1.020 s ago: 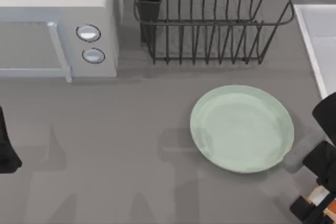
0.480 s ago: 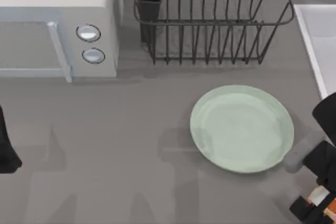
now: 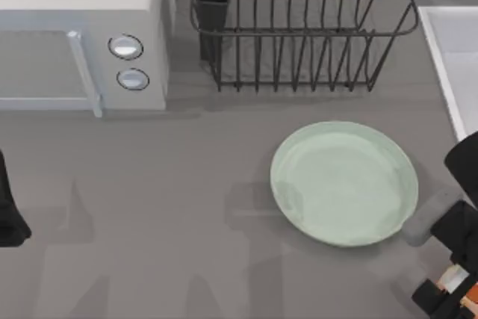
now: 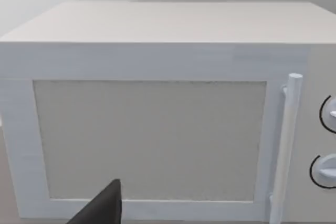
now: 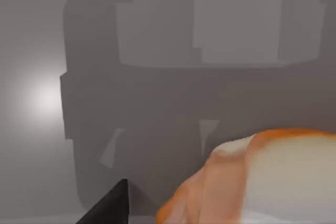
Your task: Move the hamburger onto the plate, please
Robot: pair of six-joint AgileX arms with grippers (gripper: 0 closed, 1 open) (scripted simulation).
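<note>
While the right tool (image 3: 454, 289) sits low at the desk's right front corner, just beside the plate's rim, whether its fingers are clenched or released cannot be told from the overhead or wrist views. One dark finger (image 5: 107, 206) pokes into the right wrist view, and the hamburger (image 5: 257, 179) bulges close beside it, hard against the lens; in the top view a small orange and cream patch (image 3: 469, 300) shows right at the tool. Whether the fingers actually pinch it I cannot say.

By its looks the hamburger should be light and somewhat soft, a rounded bun shape with an orange crust and pale cream patches, smooth and a little glossy. A gentle pinch across its middle, on opposite sides of the round, seems the safest hold; squeezing near the domed top would likely let it slip out.

Just beyond the tool lies the plate (image 3: 299, 184), pale mint green, glossy, round, with a shallow raised rim and nothing on it. Its hard slick surface may let a rounded thing slide, so a low release near the centre looks wise.

Farther off stand a dark wire dish rack (image 3: 299, 35) and a matt white microwave (image 3: 75, 5). The left arm (image 3: 9, 214) is parked at the desk's left edge.
</note>
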